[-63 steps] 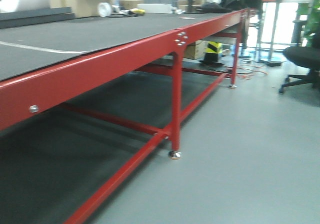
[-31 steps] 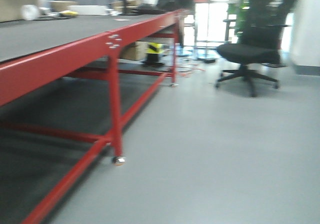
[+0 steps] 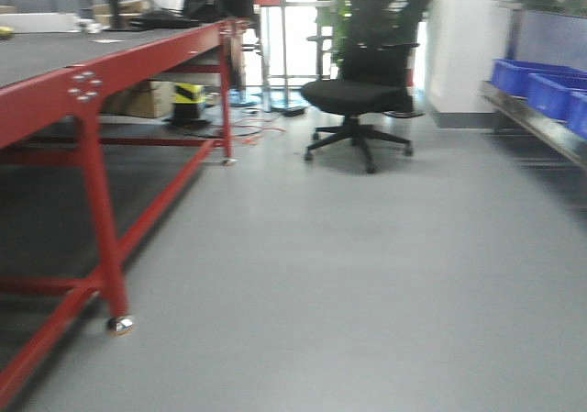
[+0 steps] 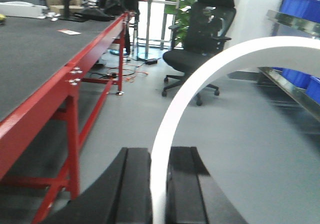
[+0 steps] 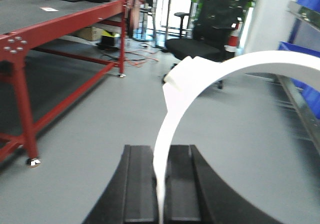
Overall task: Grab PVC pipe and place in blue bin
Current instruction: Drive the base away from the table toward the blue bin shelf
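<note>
While the left gripper (image 4: 160,156) is pinching the pipe (image 4: 195,84), its two black fingers (image 4: 135,184) are pressing tight against the white plastic from both sides. From that grip the pipe is rising straight up, then sweeping over to the right in a wide arc and running off the frame's edge. The right gripper (image 5: 161,154) is showing much the same in its own view: jaws clamped on a white arc that is climbing between them and curving off to the right, with a blunt whitish end (image 5: 175,77) jutting out near the top of the rise. Whether both arms are gripping one pipe I cannot tell. Beyond the grippers a grey floor (image 3: 321,274) is stretching ahead. A red table (image 3: 37,105) is running along the left, its near leg resting on a caster (image 3: 119,324). A black chair (image 3: 358,95) is standing further back, near the middle. Blue bins (image 3: 523,77) are sitting on a rack (image 3: 537,128) at the right, well apart from the pipe.
</note>
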Robot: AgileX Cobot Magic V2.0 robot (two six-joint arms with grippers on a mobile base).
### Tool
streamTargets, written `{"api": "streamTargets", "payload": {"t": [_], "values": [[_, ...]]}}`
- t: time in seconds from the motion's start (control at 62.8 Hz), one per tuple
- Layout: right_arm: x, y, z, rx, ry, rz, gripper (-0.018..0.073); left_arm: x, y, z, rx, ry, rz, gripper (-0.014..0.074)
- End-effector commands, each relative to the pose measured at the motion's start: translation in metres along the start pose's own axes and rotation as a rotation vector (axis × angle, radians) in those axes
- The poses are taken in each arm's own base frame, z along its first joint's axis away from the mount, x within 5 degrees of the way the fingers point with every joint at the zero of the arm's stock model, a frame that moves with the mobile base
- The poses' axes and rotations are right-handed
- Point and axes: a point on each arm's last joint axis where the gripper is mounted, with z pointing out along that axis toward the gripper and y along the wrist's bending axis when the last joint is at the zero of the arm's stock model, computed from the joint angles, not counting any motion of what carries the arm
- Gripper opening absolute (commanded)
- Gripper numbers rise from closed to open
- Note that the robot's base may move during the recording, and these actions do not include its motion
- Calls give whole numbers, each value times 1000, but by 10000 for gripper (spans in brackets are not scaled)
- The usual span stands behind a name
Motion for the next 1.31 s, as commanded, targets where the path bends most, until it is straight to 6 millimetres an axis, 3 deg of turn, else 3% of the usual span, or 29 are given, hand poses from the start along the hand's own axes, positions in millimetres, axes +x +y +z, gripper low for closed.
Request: {"api": "streamTargets", "payload": {"t": [0.0, 1.291], "values": [[-3, -1, -2, 12, -37, -2, -162, -4, 0, -2, 4, -36, -2, -111], [-3, -1, -2, 12, -37, -2, -162, -4, 0, -2, 4, -38, -2, -111]]}}
